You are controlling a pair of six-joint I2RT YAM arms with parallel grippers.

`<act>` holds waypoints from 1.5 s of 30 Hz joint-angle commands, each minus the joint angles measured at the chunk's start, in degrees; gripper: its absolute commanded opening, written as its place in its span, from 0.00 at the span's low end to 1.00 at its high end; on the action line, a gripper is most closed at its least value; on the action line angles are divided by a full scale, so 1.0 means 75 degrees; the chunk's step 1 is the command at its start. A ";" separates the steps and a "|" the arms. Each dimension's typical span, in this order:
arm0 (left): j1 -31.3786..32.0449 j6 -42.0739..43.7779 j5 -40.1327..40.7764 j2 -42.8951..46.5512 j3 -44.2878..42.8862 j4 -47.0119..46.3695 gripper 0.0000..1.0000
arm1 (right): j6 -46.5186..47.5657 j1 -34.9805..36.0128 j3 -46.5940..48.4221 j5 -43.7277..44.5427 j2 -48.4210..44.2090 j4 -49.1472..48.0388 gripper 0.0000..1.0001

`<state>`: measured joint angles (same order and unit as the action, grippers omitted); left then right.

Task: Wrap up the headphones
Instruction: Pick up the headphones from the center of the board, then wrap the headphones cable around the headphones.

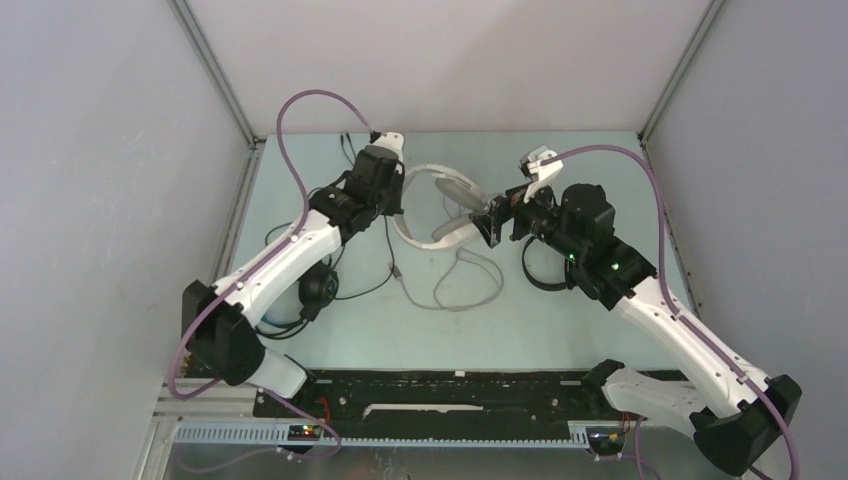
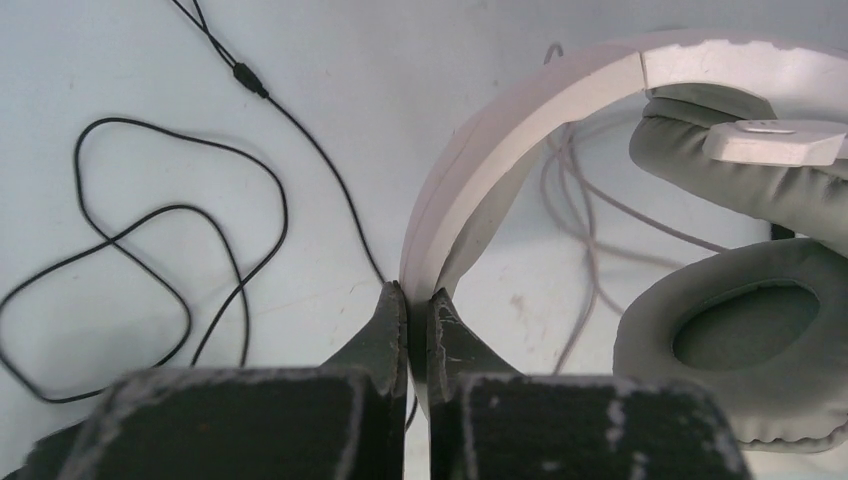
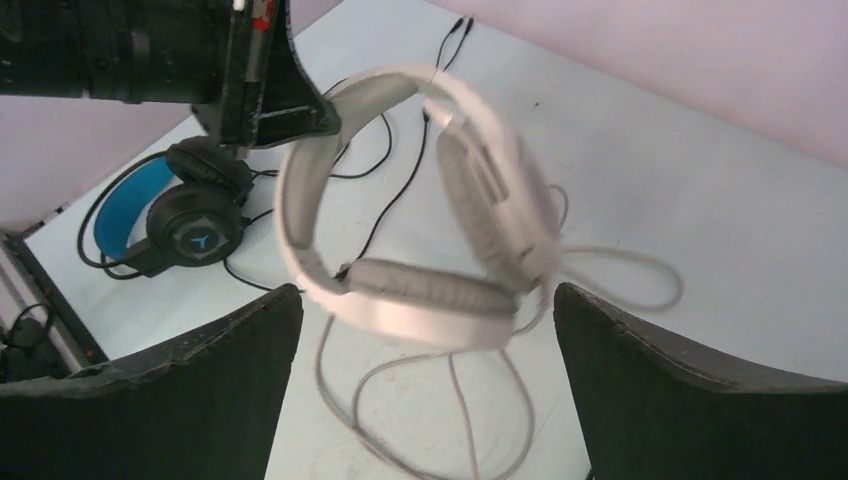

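Note:
The white-grey headphones (image 1: 440, 205) are held at the middle of the table, blurred in the right wrist view. My left gripper (image 2: 418, 300) is shut on their white headband (image 2: 520, 130). Their grey ear cups (image 2: 745, 340) point toward my right gripper (image 3: 425, 290), which stands open just short of the lower cup (image 3: 430, 290), touching nothing. The pale cable (image 1: 470, 290) trails in loops on the table below. The black headphones with a blue headband (image 3: 185, 215) lie at the left, partly under my left arm (image 1: 290, 255). A black headband loop (image 1: 545, 275) shows beneath my right arm.
A thin black cable (image 2: 150, 260) curls on the table left of the left gripper. Grey enclosure walls (image 1: 120, 200) stand on the left, back and right. A black rail (image 1: 450, 385) runs along the near edge between the arm bases.

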<state>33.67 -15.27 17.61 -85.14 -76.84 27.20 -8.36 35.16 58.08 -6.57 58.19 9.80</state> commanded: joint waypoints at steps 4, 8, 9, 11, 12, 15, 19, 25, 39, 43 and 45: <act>-0.0034 0.1146 -0.0672 0.0993 -0.0960 0.0923 0.00 | 0.1773 -0.0190 0.0179 -0.0893 0.0491 -0.0993 0.98; -0.0026 0.1345 -0.1030 0.1161 -0.1043 0.1170 0.00 | 0.2073 -0.0094 0.0184 -0.1046 0.0985 -0.1050 0.98; -0.0025 0.1391 -0.1109 0.1168 -0.1076 0.1221 0.00 | 0.2124 -0.0044 0.0183 -0.1067 0.1087 -0.1095 0.98; -0.0031 0.1456 -0.1397 0.1109 -0.1168 0.1300 0.00 | 0.2208 0.0083 0.0179 -0.0894 0.1275 -0.1184 0.98; -0.0034 0.1500 -0.1564 0.1075 -0.1204 0.1326 0.00 | 0.2275 0.0164 0.0188 -0.0788 0.1371 -0.1225 0.98; -0.0027 0.1505 -0.1851 0.1006 -0.1259 0.1374 0.00 | 0.2377 0.0306 0.0245 -0.0646 0.1717 -0.1226 0.97; -0.0028 0.1507 -0.2127 0.0992 -0.1257 0.1424 0.00 | 0.2447 0.0477 0.0620 -0.0122 0.2224 -0.0668 0.90; -0.0026 0.1309 -0.2283 0.1040 -0.1255 0.1409 0.00 | 0.2324 0.0533 0.0630 0.0367 0.2348 -0.0872 0.50; -0.0086 0.0026 -0.1594 0.0931 -0.1493 0.1888 0.49 | 0.1151 0.0513 0.0636 0.0559 0.2131 -0.1716 0.18; -0.0090 0.0229 -0.1437 0.0776 -0.1472 0.1880 0.55 | 0.0806 0.0481 0.0629 0.0511 0.2081 -0.1776 0.18; -0.0087 0.0406 -0.1251 0.0654 -0.1485 0.1867 0.55 | 0.0712 0.0460 0.0636 0.0453 0.2053 -0.1788 0.18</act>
<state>33.34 -13.50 5.45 -79.26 -84.66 41.58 0.78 38.87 60.27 -2.74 76.05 3.29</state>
